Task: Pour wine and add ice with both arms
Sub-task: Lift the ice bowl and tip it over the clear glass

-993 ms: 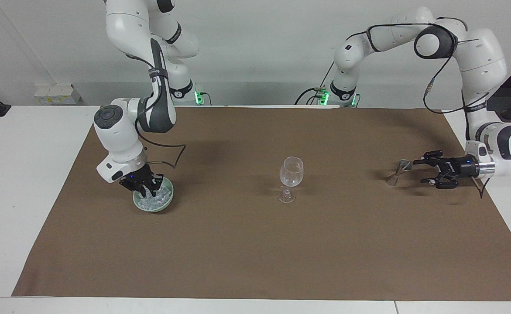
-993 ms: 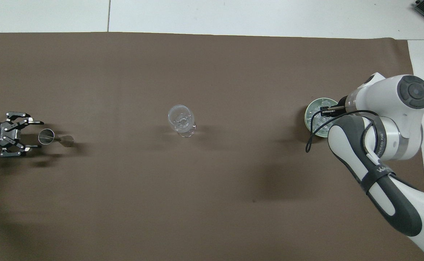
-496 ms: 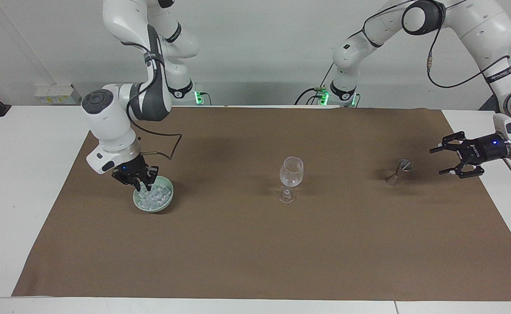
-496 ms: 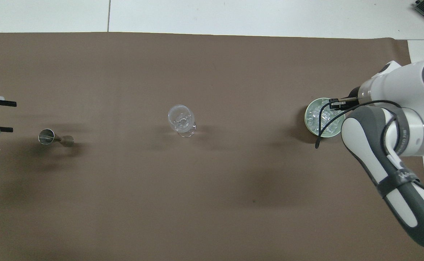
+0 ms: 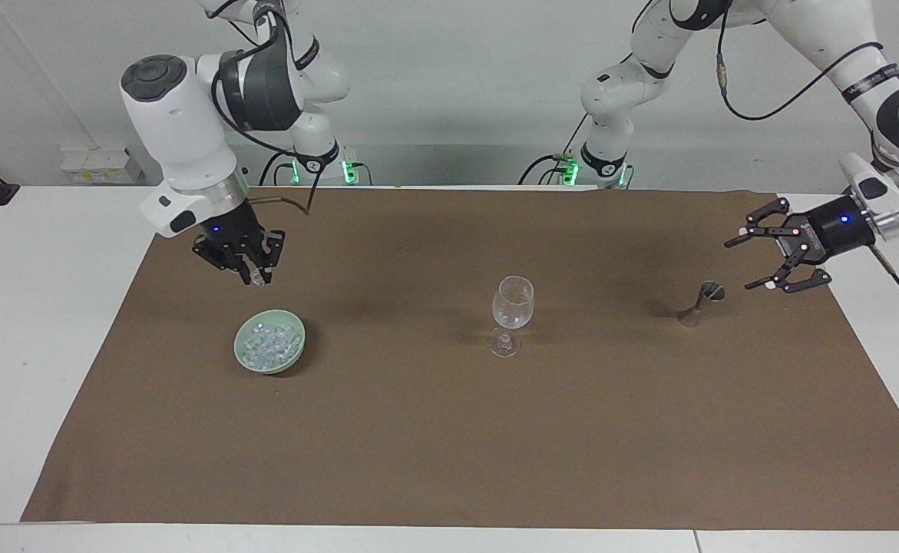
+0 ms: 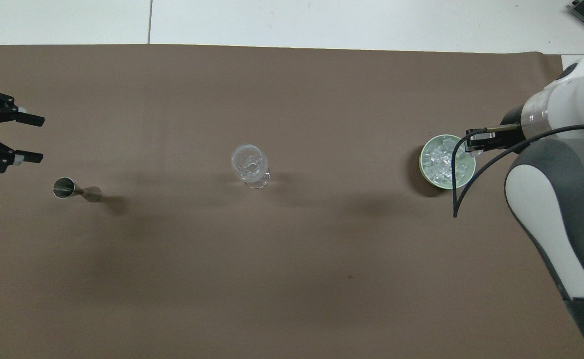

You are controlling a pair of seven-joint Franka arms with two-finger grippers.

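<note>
Both arms have risen since the earlier frame. Right gripper [image 5: 256, 278], above the bowl [image 5: 299, 342] toward the right arm's end from the wine glass [image 5: 512, 303], pinches an ice cube [image 5: 257, 282]; remaining ice [image 5: 268, 343] stays inside. Left gripper [image 5: 758, 263] hangs wide-jawed, empty, over the jigger [image 5: 699, 302]. Ice-adding is under way, I judge; next, carry the cube above the glass's mouth and release.

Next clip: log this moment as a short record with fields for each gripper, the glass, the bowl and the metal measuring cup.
right gripper: shut on an ice cube, raised over the bowl's edge
left gripper: open, empty, in the air near the measuring cup
bowl: pale green, full of ice
wine glass: upright, mid-cloth, looks empty
measuring cup: metal, upright
</note>
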